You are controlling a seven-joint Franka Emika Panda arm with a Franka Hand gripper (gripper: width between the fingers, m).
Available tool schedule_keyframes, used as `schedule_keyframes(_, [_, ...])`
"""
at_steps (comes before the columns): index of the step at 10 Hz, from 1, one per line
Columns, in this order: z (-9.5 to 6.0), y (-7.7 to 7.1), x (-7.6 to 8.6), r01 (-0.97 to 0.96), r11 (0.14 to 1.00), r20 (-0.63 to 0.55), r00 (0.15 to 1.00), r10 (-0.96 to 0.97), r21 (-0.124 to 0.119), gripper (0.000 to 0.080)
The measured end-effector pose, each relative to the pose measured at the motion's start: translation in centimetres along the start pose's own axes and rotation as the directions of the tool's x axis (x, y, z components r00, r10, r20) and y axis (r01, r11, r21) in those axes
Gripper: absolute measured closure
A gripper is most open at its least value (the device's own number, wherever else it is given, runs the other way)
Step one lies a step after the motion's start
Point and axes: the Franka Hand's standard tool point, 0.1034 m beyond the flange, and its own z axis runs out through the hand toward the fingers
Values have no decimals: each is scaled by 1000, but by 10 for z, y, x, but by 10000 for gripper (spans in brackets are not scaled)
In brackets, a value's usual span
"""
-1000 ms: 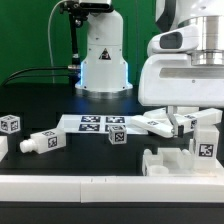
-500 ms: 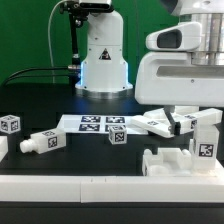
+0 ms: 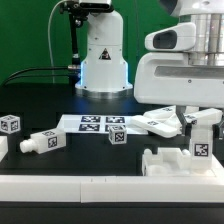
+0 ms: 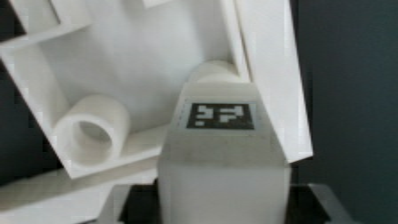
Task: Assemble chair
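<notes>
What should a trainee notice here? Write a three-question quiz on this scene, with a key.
1. True or false: the small white plastic cube at the exterior view's far left sits apart from the flat white marker board.
2. What stands behind the marker board? A) large white domed robot base B) red bucket C) wooden crate
3. Fill in: in the wrist view, the tall white plastic piece nearest the camera bears a square black-and-white ____.
Key: 1 true; 2 A; 3 tag.
</notes>
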Motion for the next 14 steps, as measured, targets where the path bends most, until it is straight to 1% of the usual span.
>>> schedule_keyframes(1, [0,-1,0,-101,995,-1,995,101,0,515])
schedule_keyframes(2, [0,-1,0,-239,971,-2,971,239,0,515])
schedule_keyframes(3, [0,-1,0,-405,914,2,914,405,4,515])
schedule_keyframes(4, [1,-1,0,-582,813,15,813,582,8,515])
schedule_keyframes(5, [1,-3,-1,-718,696,24,696,718,10,515])
schedule_keyframes(6, [2,-5,-2,-807,591,34,591,806,17,515])
schedule_keyframes(7, [2,-4,-2,-874,486,47,487,872,17,514])
schedule_keyframes(8, [2,-4,-2,-876,482,48,482,875,16,514])
schedule_keyframes(9, [2,-4,-2,-862,506,47,507,861,18,513])
schedule_keyframes(10, [3,-3,-3,-813,582,41,582,812,10,513])
schedule_keyframes(11, [6,-3,-9,-698,716,33,715,698,-23,259])
schedule_keyframes(12, [6,-8,-9,-553,833,33,832,553,-23,259])
schedule_keyframes(13, [7,-13,-13,-415,909,45,908,416,-26,174])
schedule_keyframes(14, [7,-11,-12,-385,923,44,922,385,-25,174])
